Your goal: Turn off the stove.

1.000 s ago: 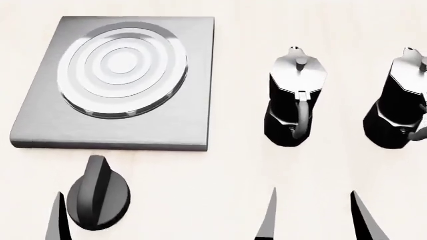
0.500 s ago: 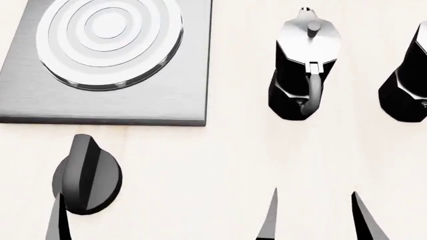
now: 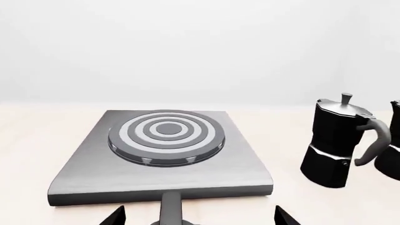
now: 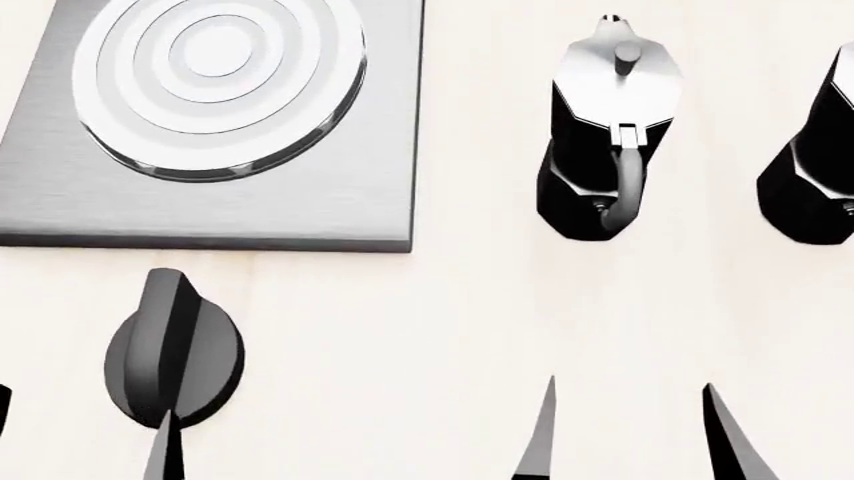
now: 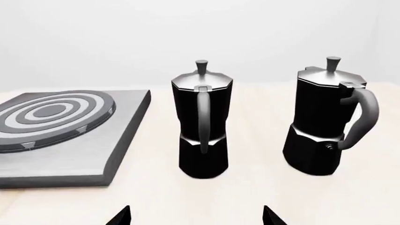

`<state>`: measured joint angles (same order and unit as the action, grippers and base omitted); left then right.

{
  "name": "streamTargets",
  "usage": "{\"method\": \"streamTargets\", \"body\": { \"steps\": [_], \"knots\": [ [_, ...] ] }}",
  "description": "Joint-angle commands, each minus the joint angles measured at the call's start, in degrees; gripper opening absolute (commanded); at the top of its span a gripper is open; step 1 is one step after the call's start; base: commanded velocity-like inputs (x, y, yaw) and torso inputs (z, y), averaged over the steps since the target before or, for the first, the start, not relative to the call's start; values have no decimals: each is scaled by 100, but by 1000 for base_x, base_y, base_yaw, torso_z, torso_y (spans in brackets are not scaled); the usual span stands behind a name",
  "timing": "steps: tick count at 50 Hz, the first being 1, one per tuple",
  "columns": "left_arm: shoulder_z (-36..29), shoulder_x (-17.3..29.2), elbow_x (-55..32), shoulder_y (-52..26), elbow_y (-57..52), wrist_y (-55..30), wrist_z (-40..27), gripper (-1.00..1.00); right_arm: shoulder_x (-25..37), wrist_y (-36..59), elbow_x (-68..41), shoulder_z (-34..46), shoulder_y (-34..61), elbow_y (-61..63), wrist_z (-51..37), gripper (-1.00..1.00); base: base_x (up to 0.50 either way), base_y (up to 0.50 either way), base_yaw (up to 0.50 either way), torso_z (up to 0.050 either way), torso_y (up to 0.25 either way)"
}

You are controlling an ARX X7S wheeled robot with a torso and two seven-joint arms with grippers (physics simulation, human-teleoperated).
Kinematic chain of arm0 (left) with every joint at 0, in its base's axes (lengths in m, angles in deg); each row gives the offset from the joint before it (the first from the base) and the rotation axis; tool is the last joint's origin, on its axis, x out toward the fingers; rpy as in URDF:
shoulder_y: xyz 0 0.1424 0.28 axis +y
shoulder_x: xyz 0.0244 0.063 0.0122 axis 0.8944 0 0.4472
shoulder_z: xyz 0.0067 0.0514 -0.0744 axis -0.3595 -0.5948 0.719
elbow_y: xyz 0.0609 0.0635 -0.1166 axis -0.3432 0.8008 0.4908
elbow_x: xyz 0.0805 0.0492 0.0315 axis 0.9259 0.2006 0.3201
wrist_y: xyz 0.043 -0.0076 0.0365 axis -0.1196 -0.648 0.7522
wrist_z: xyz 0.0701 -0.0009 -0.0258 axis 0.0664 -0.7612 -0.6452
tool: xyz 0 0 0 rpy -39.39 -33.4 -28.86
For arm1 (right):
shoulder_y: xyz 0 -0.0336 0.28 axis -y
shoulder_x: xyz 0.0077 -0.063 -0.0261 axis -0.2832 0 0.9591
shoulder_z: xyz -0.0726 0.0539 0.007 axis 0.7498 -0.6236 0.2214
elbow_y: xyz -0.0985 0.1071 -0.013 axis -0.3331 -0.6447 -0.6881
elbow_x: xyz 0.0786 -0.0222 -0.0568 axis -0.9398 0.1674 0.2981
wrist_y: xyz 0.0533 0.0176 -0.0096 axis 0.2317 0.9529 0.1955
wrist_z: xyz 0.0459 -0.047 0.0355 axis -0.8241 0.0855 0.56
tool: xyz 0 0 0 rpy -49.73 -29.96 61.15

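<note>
Since half a second ago the left tool [image 4: 83,425] slides right, fingers spread either side of the knob [image 4: 174,348], whose ridge runs straight away from it, just in front of the stove [image 4: 214,120]; right tool [image 4: 634,435] spread, farther off, near the moka pots [image 4: 611,130] on the bench [image 4: 441,330]

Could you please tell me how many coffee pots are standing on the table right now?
2. One coffee pot stands right of the stove; the second coffee pot stands further right, cut off by the head view's edge.
</note>
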<state>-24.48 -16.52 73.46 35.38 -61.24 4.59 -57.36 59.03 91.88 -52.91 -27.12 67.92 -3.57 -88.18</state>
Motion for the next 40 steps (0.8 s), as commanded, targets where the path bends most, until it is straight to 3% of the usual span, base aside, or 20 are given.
{"method": "streamTargets", "body": {
  "steps": [1,40],
  "knots": [
    [-294,-69,54,-295,-176,-284,37,100,19,-11,-22,13,7,-20,-16,100,0,0,0,0,0],
    [-148,-562,59,-1645,1940,54,-32,100,89,-2,-97,62,47,-86,-62,100,0,0,0,0,0]
  ]
}}
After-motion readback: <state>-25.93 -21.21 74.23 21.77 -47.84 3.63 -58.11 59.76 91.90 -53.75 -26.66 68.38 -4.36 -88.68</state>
